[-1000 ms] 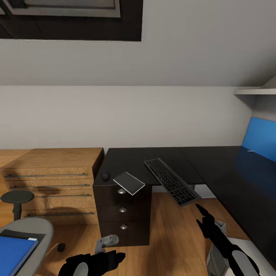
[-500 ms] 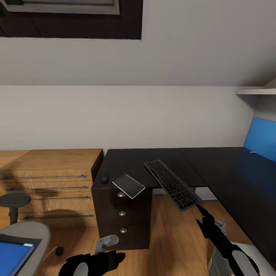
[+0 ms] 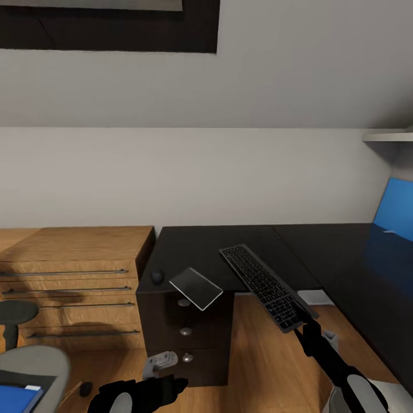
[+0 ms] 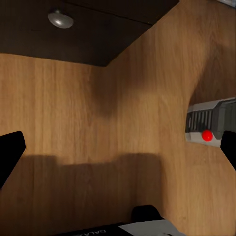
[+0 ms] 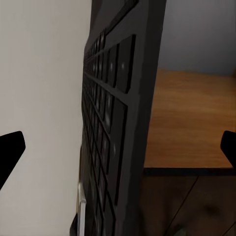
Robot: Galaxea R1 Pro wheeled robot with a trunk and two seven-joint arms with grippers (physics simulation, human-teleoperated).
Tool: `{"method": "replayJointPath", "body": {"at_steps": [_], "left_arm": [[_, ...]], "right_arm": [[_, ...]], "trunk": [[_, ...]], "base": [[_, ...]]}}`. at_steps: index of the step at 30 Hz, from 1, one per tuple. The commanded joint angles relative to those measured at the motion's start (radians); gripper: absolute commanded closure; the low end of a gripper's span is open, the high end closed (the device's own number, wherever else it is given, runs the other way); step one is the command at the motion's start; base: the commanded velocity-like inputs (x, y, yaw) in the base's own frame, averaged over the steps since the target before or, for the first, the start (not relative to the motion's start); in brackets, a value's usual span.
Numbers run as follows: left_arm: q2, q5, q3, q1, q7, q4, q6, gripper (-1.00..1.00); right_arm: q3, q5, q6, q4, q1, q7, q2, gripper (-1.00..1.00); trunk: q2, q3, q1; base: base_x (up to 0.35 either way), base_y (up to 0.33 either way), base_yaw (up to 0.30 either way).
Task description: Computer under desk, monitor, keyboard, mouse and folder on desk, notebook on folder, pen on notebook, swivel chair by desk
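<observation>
A plain grey wall rises behind the black table (image 3: 201, 244), which has a light-wood cabinet (image 3: 74, 275) beside its drawer end. The keyboard (image 3: 267, 285) lies on the table with its near end past the front edge, its long axis running from the wall diagonally out toward the right gripper (image 3: 306, 330). That gripper sits just at the overhanging end, so the right arm is by far the nearer; its wrist view looks along the key face (image 5: 110, 147) edge-on with both fingertips spread wide to either side, so the jaws are open around the keyboard's end. The left gripper (image 3: 163, 385) hangs low in front of the drawers, jaws also released, over bare wood floor. On the table toward the cabinet from the keyboard, the notebook (image 3: 196, 287) pokes over the front edge and the mouse (image 3: 157, 277) sits near the corner. The folder (image 3: 17, 398) rests on the chair (image 3: 34, 367), in front of the cabinet. Compared with a second ago, the view has shifted so the chair and folder slide further out of frame, and the right gripper has closed up to the keyboard's end.
</observation>
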Motion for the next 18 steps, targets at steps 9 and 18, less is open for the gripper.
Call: {"method": "replayJointPath", "body": {"at_steps": [9, 18], "left_arm": [[0.000, 0.010, 0.001, -0.001, 0.010, -0.001, 0.002, -1.00], [0.000, 0.010, 0.000, -0.001, 0.010, -0.001, 0.002, -1.00]], "right_arm": [[-0.002, -0.006, 0.007, 0.000, -0.001, 0.001, 0.000, -1.00], [-0.002, -0.006, 0.008, 0.001, -0.001, -0.001, 0.000, -1.00]], "trunk": [[0.000, -0.001, 0.000], [0.000, -0.001, 0.000]], "base": [[0.025, 0.021, 0.000], [0.001, 0.001, 0.000]]}}
